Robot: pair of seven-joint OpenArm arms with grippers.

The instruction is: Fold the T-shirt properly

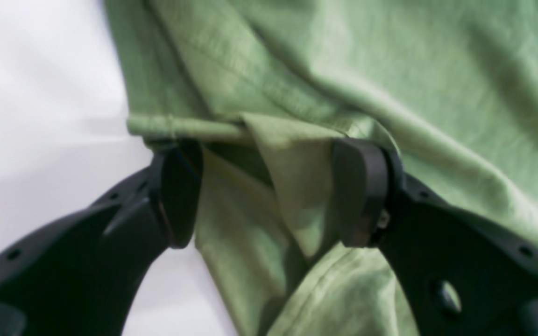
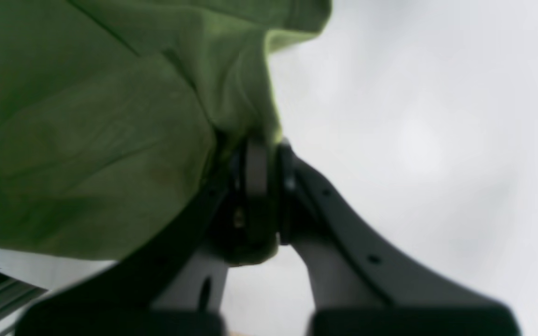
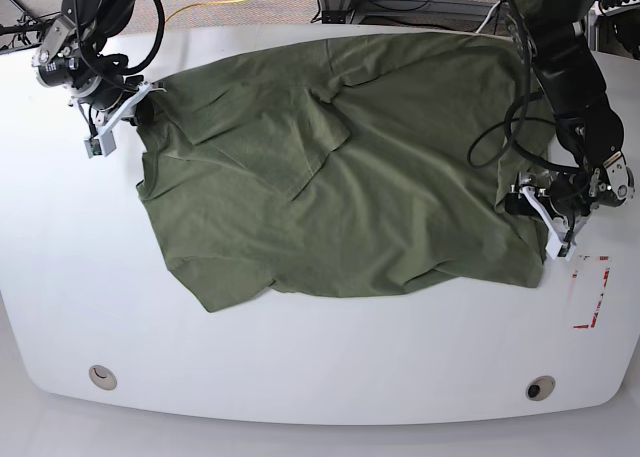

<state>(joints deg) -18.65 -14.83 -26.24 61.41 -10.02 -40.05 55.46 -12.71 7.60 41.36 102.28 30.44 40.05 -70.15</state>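
Observation:
The olive-green T-shirt point(image 3: 350, 177) lies spread out and wrinkled across the white table, with one part folded over near its middle. My right gripper point(image 3: 140, 105), at the table's far left, is shut on the T-shirt point(image 2: 87, 116) at its edge; in the right wrist view the gripper point(image 2: 263, 156) pinches the cloth between closed fingers. My left gripper point(image 3: 525, 199) sits at the shirt's right edge. In the left wrist view it point(image 1: 271, 193) is open, its black fingers point(image 1: 180, 196) wide apart around a loose fold of the T-shirt point(image 1: 390, 70) and its hem.
The white table point(image 3: 300, 357) has a red marked rectangle point(image 3: 590, 292) beside the shirt's right edge and round fittings point(image 3: 101, 376) near the front edge. Cables and equipment stand behind the table's far edge.

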